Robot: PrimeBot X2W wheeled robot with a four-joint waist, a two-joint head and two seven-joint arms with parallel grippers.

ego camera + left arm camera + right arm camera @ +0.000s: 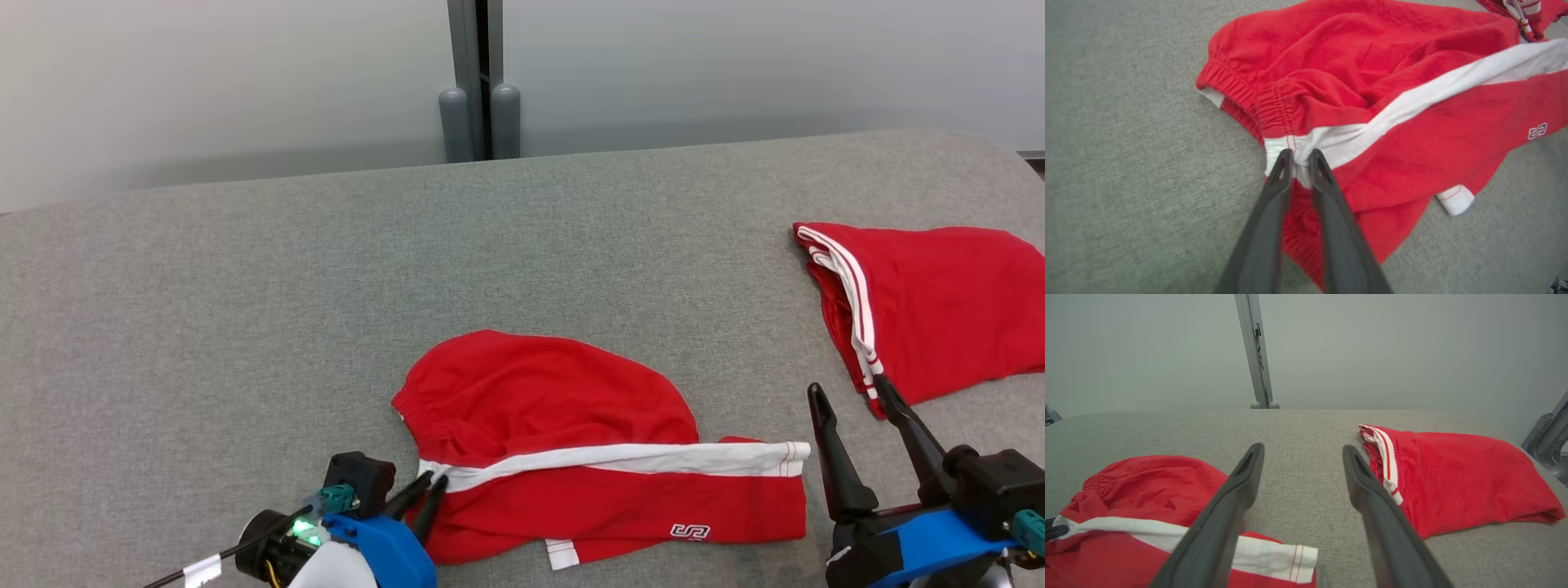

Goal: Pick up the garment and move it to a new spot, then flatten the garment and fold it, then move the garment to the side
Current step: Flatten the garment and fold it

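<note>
Head view, left gripper (433, 483): fingers drawn almost together, pinching the waistband end of the garment (571, 425), which spreads away from its tips toward the right gripper.
Head view, right gripper (846, 390): spread wide, holding nothing; garment's leg hem just to its left, folded red garment (939, 310) touching or just past its right fingertip.
Head view, grey surface (245, 286): under both grippers.
Left wrist view, left gripper (1300, 155): tips nipped on the white stripe (1412, 102) beside the gathered waistband (1237, 87); garment (1372, 57) lies ahead and rightward.
Right wrist view, right gripper (1302, 453): agape, empty; garment (1147, 486) left of it, folded red garment (1453, 473) right.
</note>
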